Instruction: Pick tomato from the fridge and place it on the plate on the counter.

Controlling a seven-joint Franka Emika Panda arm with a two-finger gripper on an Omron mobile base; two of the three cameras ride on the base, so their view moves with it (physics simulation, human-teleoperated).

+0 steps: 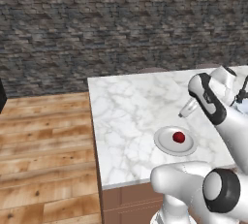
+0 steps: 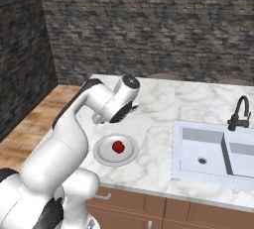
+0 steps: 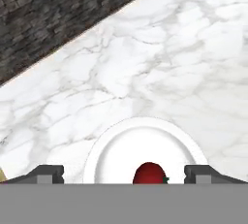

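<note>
Hand view, nearest first: the gripper point(image 3: 124, 174) shows two dark finger tips point(image 3: 46, 173) at the bottom of the frame, set wide apart with nothing between them. The tomato point(image 3: 149, 173) sits between the tips but farther off, on the plate point(image 3: 111, 155). Its lower half is hidden behind the grey body of the gripper, as is the near rim of the plate. A small dark stem spot is just visible at its right edge.

Left base view: the arm's white elbow and dark joint block the lower right corner and hide the near counter edge there. The plate point(image 1: 164, 143) lies near the front edge of the counter point(image 1: 126, 116), whole and unobstructed, the tomato point(image 1: 178, 137) resting slightly right of its centre. The hand hangs above and beyond the plate, not touching it; the fingers themselves are hard to make out here against the arm.

Right base view: the forearm crosses just left of the plate point(image 2: 104, 153); the tomato point(image 2: 118, 146) is clear on the dish. The gripper is tucked behind the wrist and cannot be read from this side.

Farther right, the sink point(image 2: 213, 151) is inset in the marble, its right end cut off by the frame, with the black faucet point(image 2: 239, 114) behind it. Beyond the counter is a dark brick wall point(image 2: 149, 29).
</note>
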